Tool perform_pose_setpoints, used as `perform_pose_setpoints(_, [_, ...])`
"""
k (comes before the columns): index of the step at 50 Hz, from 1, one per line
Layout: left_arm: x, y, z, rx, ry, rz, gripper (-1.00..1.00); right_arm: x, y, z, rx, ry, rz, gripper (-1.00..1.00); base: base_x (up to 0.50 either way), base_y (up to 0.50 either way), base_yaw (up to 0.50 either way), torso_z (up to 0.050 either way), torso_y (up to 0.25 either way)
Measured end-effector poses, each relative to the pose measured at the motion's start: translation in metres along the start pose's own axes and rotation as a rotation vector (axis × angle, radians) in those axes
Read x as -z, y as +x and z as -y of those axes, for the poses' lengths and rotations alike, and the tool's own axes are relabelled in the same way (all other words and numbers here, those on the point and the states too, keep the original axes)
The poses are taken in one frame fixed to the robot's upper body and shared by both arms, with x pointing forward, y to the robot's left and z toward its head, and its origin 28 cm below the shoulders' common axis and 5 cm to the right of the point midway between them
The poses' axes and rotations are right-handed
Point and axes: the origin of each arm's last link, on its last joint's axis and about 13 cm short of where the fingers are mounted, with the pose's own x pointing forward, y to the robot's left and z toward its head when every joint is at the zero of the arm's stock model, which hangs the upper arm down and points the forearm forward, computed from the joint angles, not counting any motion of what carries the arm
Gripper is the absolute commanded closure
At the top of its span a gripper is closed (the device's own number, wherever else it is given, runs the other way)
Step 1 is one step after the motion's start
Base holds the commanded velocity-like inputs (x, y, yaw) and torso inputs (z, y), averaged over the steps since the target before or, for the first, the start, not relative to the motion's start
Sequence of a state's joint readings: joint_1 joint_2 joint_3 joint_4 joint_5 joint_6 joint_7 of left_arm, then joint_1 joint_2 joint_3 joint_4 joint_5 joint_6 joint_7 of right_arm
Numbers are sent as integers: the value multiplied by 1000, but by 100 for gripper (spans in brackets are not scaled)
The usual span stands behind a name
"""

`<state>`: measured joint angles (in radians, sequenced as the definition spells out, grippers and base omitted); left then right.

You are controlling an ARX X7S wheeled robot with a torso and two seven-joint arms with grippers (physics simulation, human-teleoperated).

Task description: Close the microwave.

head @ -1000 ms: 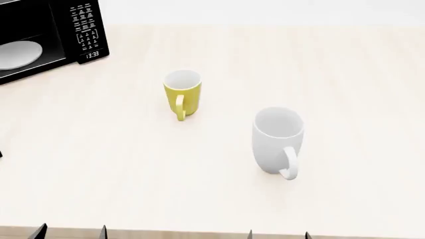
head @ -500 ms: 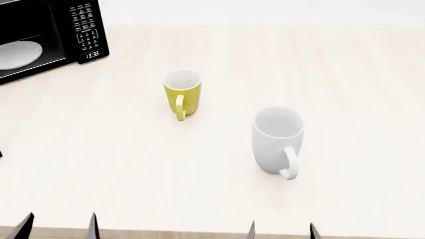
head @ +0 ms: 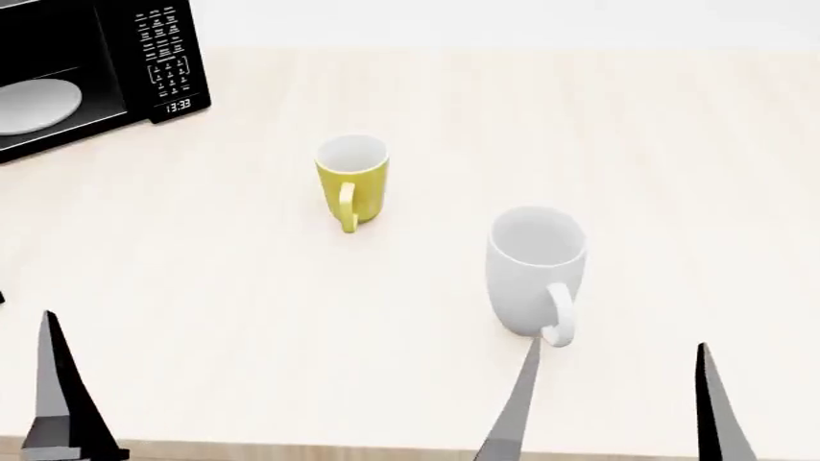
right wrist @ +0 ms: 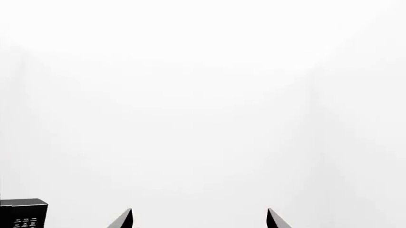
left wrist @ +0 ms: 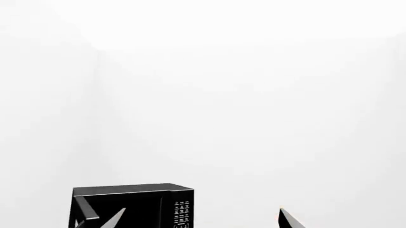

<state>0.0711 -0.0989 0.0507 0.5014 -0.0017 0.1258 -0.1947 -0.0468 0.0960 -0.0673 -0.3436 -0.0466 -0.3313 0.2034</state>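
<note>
Microwave (head: 96, 67): glossy black box, white keypad, far left corner of pale wooden table (head: 423, 106); cavity exposed, white round turntable plate (head: 33, 104) visible, door itself out of frame.
Left gripper (left wrist: 197, 218): jaws apart, nothing held, low at near table edge.
Right gripper (head: 615, 408): jaws apart, empty.
Risk 1: tall white mug (head: 535, 272) sits just beside right fingertip; could be toppled on a sweep.
Risk 2: small yellow mug (head: 351, 181) lies near any path toward the microwave.
Risk 3: door position unseen; contact may be misjudged.

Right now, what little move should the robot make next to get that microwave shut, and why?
Probably swing the left gripper toward the far left. The microwave stands open there, its white turntable plate showing, and both grippers hang open at the table's near edge, holding nothing. The door itself is mostly out of view.
</note>
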Motion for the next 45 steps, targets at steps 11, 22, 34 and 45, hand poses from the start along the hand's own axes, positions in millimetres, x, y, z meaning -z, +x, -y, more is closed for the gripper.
perform_pose_setpoints(11, [-8, -1, 2, 7, -7, 31, -100, -7, 2, 0, 17, -29, 50, -100, 0, 193, 0, 0, 0])
perform_pose_setpoints(22, [-10, -3, 3, 15, -11, 32, -100, -9, 1, -1, 20, -50, 67, -100, 0, 500, 0, 0, 0])
perform_pose_setpoints(34, [-10, -4, 4, 21, -14, 29, -100, -9, 0, -2, 18, -54, 66, -100, 0, 500, 0, 0, 0])
perform_pose_setpoints(45, [-10, -5, 5, 23, -15, 28, -100, -8, 0, -3, 16, -54, 64, -100, 0, 500, 0, 0, 0])
